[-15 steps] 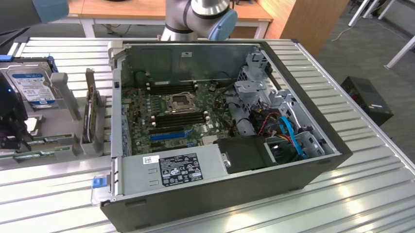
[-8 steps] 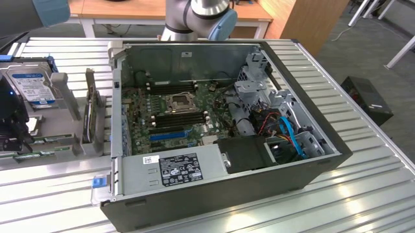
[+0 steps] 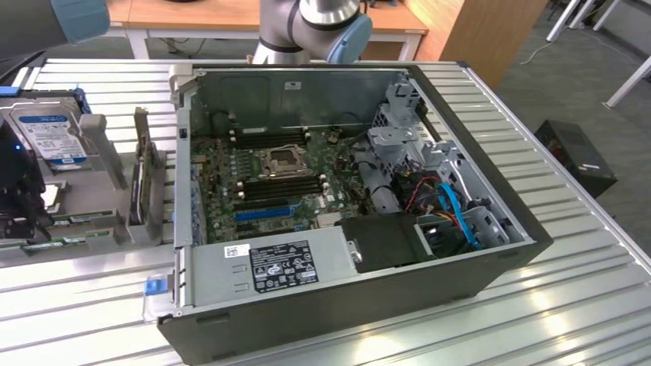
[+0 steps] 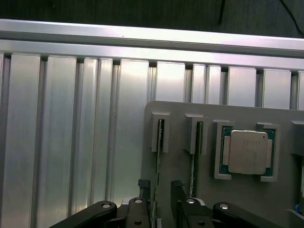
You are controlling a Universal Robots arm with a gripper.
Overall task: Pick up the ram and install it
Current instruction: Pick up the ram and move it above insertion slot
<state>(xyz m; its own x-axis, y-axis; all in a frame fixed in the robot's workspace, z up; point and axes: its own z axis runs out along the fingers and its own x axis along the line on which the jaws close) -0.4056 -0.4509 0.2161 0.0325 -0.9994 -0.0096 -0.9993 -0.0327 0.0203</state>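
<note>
Exterior view: high, angled down on the open computer case (image 3: 346, 206), mid-range.
Wrist view: close, straight down on the grey holder (image 4: 180, 123).
Shared: grey holder, slatted table (image 3: 569, 305).

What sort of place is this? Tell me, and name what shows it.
Most likely a robotics lab bench set up for computer assembly. An opened computer case with its motherboard lies on a ribbed aluminium table, a robot arm stands behind it, and a grey holder keeps ram sticks and a processor.
</note>
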